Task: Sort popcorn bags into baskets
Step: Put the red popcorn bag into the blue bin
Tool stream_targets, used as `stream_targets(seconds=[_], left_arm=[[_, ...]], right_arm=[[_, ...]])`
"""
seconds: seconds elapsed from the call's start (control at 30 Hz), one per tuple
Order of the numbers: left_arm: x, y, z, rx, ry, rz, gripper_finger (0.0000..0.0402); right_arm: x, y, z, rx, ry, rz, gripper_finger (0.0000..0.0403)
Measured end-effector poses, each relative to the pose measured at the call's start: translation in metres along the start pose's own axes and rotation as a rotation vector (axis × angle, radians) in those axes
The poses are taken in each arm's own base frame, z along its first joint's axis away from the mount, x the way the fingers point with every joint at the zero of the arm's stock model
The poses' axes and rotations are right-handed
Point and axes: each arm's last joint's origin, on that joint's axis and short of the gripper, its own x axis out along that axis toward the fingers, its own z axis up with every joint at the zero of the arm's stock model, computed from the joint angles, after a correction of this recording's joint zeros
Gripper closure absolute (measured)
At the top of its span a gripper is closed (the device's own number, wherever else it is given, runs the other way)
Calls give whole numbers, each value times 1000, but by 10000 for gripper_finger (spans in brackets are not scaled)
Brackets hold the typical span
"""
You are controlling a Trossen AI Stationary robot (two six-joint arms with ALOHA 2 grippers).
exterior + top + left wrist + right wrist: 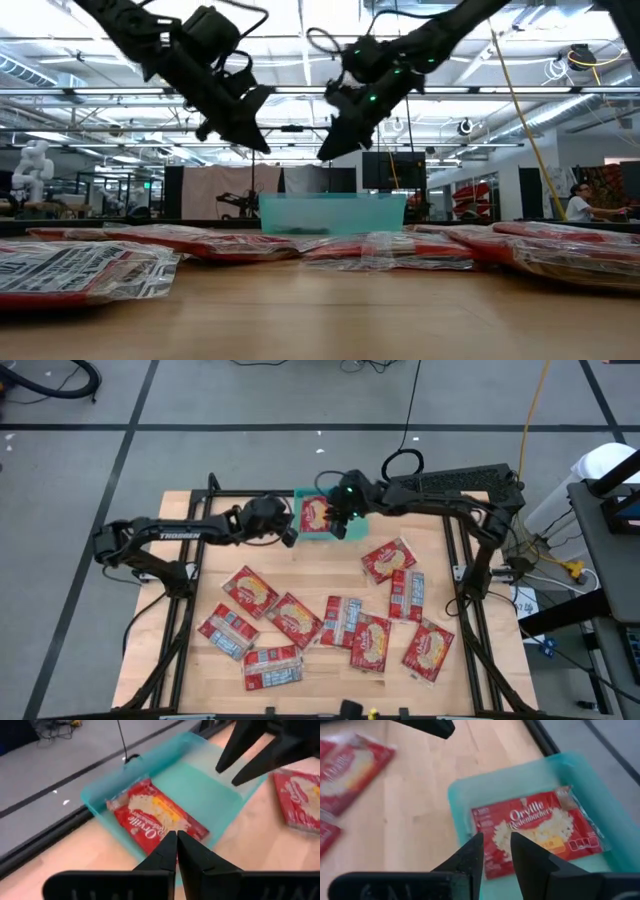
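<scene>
- The right tool hangs over the teal basket (322, 525) at the far edge of the worktop (320, 575), the left tool just off the basket's left side. The left tool (290, 532) comes in from the left side and the right tool (340, 525) from the right.
- Left tool: fingers pressed together, nothing between them, going by its own wrist view. It's up in the air, not touching the basket.
- Right tool: fingers a little apart with only a thin gap, empty, above the basket and clear of it.
- One popcorn bag (535, 832) lies flat in the basket, red face up. The print reads "Orville Redenbacher's" in white, pretty clear in the right wrist view. There's more small print in the corners, but it's too tiny to make out.
- Left wrist view catches the same bag, but the left tool's fingers cover its near end, so only "Orville" and part of the next word show.
- The rest of the bags (330, 622) are scattered on the near half of the worktop, some overlapping. A few are flipped to their white-grey backs with print I can't read.
- "TROSSEN" is written on the left arm (185, 535) in the high view.
- Low view: the basket wall is see-through-ish, and the bag inside is just a dark smudge.
- A person (578, 203) is in the room at the far right, small and partly cut off by stuff in front.
</scene>
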Motion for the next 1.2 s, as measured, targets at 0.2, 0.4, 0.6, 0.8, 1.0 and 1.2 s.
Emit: stream_targets(seconds=[0.2,0.4,0.6,0.8,1.0,1.2], left_arm=[[2,3,-19,-40,-67,47,395],[9,13,-32,-64,-87,122,387],[28,13,-46,-70,-42,116,376],[51,11,-59,-74,-46,86,390],[64,9,-63,-100,-93,18,397],[65,9,-63,-116,-94,15,383]], right_arm=[[24,-27,9,8,67,-25,335],[54,-54,-7,33,140,-49,364],[77,-69,-28,64,209,-52,388],[82,-69,-35,76,253,-44,401],[82,-68,-37,54,269,-38,403],[86,-68,-37,4,251,-30,403]])
